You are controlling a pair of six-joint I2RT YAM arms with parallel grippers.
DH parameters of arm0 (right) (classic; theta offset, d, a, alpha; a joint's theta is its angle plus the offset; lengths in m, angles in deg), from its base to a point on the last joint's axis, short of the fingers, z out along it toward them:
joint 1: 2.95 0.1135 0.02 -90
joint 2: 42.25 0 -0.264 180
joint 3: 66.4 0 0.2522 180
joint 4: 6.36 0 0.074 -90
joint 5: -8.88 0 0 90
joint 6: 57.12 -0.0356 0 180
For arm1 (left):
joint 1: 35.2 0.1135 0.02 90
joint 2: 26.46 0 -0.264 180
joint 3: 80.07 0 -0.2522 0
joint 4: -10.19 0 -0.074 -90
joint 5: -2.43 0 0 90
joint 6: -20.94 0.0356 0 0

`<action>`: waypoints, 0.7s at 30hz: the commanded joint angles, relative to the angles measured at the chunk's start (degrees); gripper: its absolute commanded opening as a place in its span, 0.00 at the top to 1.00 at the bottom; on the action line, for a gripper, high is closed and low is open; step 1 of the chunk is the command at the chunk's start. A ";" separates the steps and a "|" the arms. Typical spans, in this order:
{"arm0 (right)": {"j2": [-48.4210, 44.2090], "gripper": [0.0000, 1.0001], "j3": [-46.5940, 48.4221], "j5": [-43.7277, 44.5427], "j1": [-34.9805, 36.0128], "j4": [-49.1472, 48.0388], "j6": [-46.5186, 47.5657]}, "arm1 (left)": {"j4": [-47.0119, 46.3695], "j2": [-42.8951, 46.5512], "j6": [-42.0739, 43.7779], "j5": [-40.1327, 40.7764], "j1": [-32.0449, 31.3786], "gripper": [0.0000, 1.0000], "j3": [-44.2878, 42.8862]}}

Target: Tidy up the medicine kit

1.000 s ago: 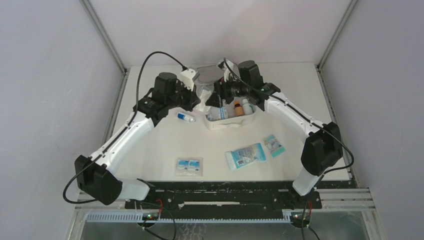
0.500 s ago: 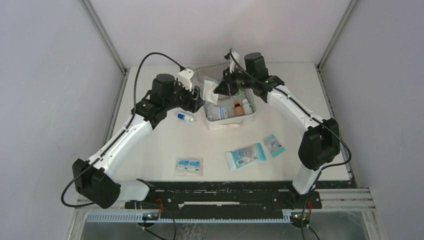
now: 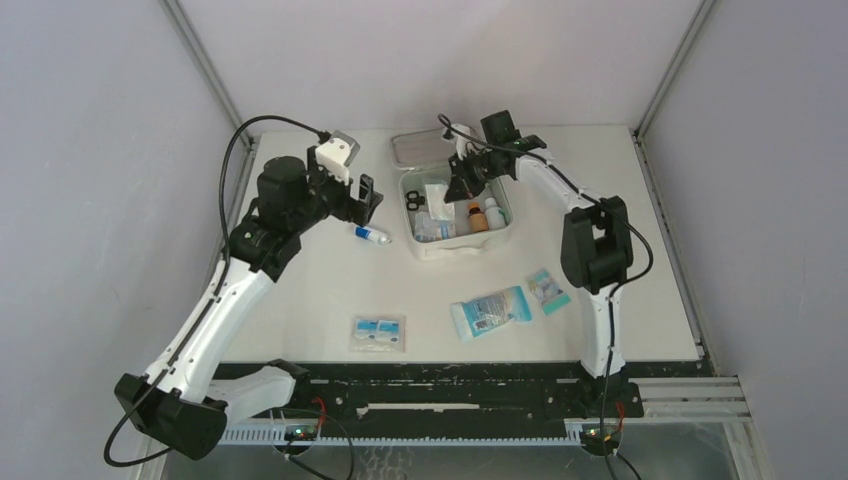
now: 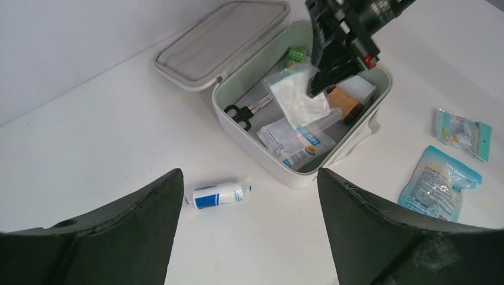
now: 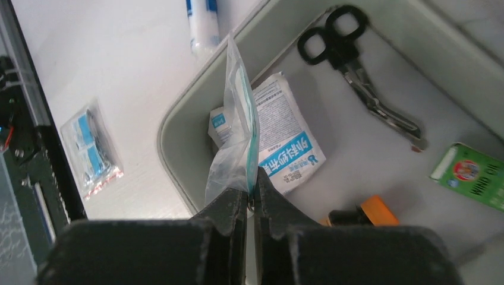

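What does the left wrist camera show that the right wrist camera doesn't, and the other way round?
Only the left wrist view shows the medicine kit with its lid folded open, plus a large blue packet and a smaller blue packet on the table. Only the right wrist view shows a flat clear sachet with blue contents on the table. Both show the kit's inside: black-handled scissors, a white-and-blue packet, and the clear bag pinched in the right gripper.

R gripper [image 3: 459,190] over kit [image 3: 455,250] (w/ bag [image 3: 437,195])
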State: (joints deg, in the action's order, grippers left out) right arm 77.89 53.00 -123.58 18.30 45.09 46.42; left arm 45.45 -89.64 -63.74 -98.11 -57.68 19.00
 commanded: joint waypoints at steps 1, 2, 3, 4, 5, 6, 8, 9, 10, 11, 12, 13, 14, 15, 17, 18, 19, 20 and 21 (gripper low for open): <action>3.96 1.00 6.02 -5.49 0.53 7.91 6.37 | -1.99 2.40 2.71 1.13 0.21 0.13 1.35; 5.12 1.00 6.28 -6.20 0.58 8.34 6.37 | -1.91 2.56 2.72 1.06 0.21 0.13 1.35; 5.88 1.00 6.63 -6.88 0.67 8.73 6.29 | -1.82 2.55 2.78 1.13 0.16 0.13 1.41; 6.60 1.00 6.98 -7.57 0.71 9.05 6.14 | -1.81 2.57 2.83 1.17 0.17 0.13 1.40; 7.14 1.00 7.19 -8.15 0.85 9.36 6.01 | -1.85 2.59 2.92 1.15 0.20 0.12 1.43; 7.58 1.00 7.32 -8.76 1.01 9.49 5.69 | -1.83 2.54 2.91 1.22 0.17 0.12 1.49; 8.33 1.00 7.25 -10.04 1.31 9.93 5.24 | -1.96 2.45 2.85 1.11 0.20 0.12 1.59; 8.66 1.00 7.28 -10.47 1.49 10.24 5.12 | -2.05 2.44 2.84 1.06 0.19 0.12 1.67; 9.18 1.00 7.37 -10.77 1.66 10.62 4.99 | -2.14 2.44 2.77 1.00 0.23 0.12 1.77; 9.66 1.00 7.38 -10.82 1.97 11.03 4.97 | -2.23 2.42 2.72 1.00 0.20 0.11 1.86; 10.07 1.00 7.45 -10.74 2.24 11.55 5.19 | -2.25 2.49 2.75 0.97 0.17 0.11 1.87; 10.56 0.99 7.63 -10.65 2.55 12.06 5.41 | -2.29 2.48 2.70 0.89 0.18 0.11 1.95; 11.00 0.98 7.80 -10.71 2.79 12.59 5.62 | -2.25 2.57 2.73 0.88 0.22 0.11 2.01; 11.56 0.98 8.03 -10.59 2.95 12.93 5.64 | -2.25 2.60 2.74 0.88 0.19 0.11 2.04; 12.50 0.96 8.52 -10.76 3.11 13.17 5.16 | -2.25 2.65 2.75 0.88 0.16 0.11 2.23; 12.91 0.95 8.80 -10.69 3.09 13.18 4.85 | -2.25 2.75 2.70 0.80 0.20 0.11 2.29; 13.29 0.94 9.21 -10.43 3.09 13.07 4.46 | -2.25 2.86 2.71 0.74 0.22 0.11 2.38; 13.64 0.93 9.48 -9.93 3.16 12.99 4.09 | -2.27 2.87 2.74 0.69 0.21 0.11 2.44; 14.10 0.92 9.90 -9.33 3.19 12.92 3.90 | -2.25 2.90 2.81 0.65 0.16 0.11 2.48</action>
State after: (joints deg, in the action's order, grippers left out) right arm 90.87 59.84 -132.25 21.14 57.11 50.73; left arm 45.45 -88.26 -61.93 -97.70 -57.68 20.20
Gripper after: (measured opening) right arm 0.061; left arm 0.890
